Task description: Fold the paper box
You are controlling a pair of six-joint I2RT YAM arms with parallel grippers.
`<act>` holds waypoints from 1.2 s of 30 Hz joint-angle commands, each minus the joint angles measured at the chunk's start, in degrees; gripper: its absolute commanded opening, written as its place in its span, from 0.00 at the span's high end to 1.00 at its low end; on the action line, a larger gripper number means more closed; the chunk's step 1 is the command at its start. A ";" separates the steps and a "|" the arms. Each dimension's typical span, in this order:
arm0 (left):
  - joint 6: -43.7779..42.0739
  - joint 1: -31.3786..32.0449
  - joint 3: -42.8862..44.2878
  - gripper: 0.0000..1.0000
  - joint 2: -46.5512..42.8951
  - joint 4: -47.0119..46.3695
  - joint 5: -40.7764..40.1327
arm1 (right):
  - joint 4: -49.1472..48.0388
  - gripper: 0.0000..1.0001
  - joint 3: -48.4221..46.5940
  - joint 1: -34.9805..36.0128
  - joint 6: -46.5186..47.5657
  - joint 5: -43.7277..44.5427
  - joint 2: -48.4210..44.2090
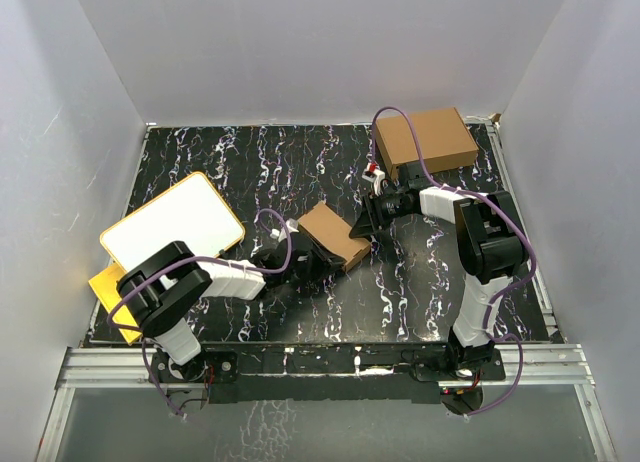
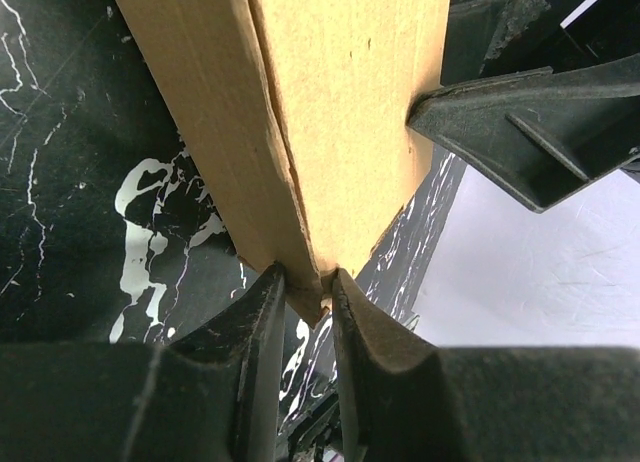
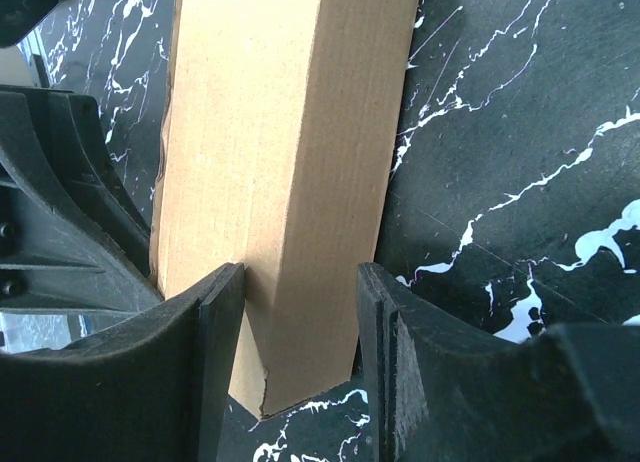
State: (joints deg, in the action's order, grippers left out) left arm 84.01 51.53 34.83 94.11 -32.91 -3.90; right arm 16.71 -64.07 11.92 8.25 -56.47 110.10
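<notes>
The paper box [image 1: 335, 235] is a small oblong of plain brown cardboard, held between both arms over the middle of the black marbled table [image 1: 250, 162]. In the left wrist view my left gripper [image 2: 308, 282] pinches the pointed lower corner of the paper box [image 2: 330, 102], with both fingers against the cardboard. A finger of the other gripper [image 2: 530, 122] presses the box's right edge there. In the right wrist view my right gripper [image 3: 300, 272] straddles the narrow end of the paper box [image 3: 290, 132], and the cardboard fills the space between its fingers.
A larger ready-made brown box [image 1: 425, 142] stands at the back right. A white board with a yellow rim [image 1: 172, 222] lies at the left, with a yellow piece [image 1: 108, 292] below it at the table's edge. White walls close in three sides.
</notes>
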 commanded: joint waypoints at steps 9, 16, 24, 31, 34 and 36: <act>4.58 2.61 2.42 0.66 -2.94 5.13 -2.06 | 0.88 0.49 -0.16 1.32 2.82 4.79 2.22; 8.07 3.35 5.68 0.66 -2.17 12.27 -2.05 | 0.93 0.49 -0.17 1.27 2.82 4.94 2.13; 9.96 3.67 6.42 0.68 -2.43 13.10 -4.45 | 0.96 0.49 -0.17 1.33 2.79 4.88 2.13; 9.78 3.67 9.08 0.79 0.12 15.38 -3.25 | 0.93 0.49 -0.17 1.33 2.91 5.09 2.12; 9.56 3.67 9.02 0.87 -0.16 15.43 -3.05 | 0.96 0.49 -0.17 1.34 2.87 5.18 2.11; 9.36 3.67 9.05 0.92 -0.58 15.71 -3.14 | 0.96 0.49 -0.13 1.35 2.90 5.23 2.19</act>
State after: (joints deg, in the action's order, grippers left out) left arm 93.60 54.98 42.04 94.11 -18.46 -6.44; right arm 16.56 -64.10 12.36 8.29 -56.53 110.26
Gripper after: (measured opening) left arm 0.189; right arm 0.513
